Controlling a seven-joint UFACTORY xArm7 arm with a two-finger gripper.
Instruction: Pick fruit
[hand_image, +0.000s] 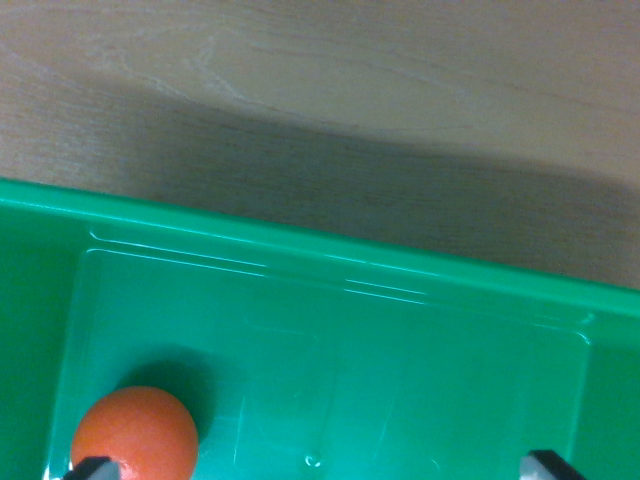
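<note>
The orange fruit (134, 433) sits in the lower left of the frame, on the floor of a green bin (330, 262), close to the bin's left wall. It is round, so it has no long axis to line up with; only its position matters. Of the pincer (322, 466) just two dark fingertips poke in at the bottom edge: one at the lower left, overlapping the bottom of the fruit in the picture, and one far off at the lower right. With the tips standing that wide apart and nothing between them, the pincer reads as released and empty.

The relation that counts: the fruit lies well to the left of the pincer's midline, roughly under the left fingertip and not centred in the gap. In my judgement the pincer would need to shift toward the frame's left before closing, and the bin's left wall leaves little room on that side.

Much is cut off. The fruit's lower edge runs out of the frame, the fingertips show only as slivers, and whether the left tip touches the fruit or hangs above it cannot be told. Beyond the bin's far rim lies the wooden tabletop (300, 90), partly in shadow.
</note>
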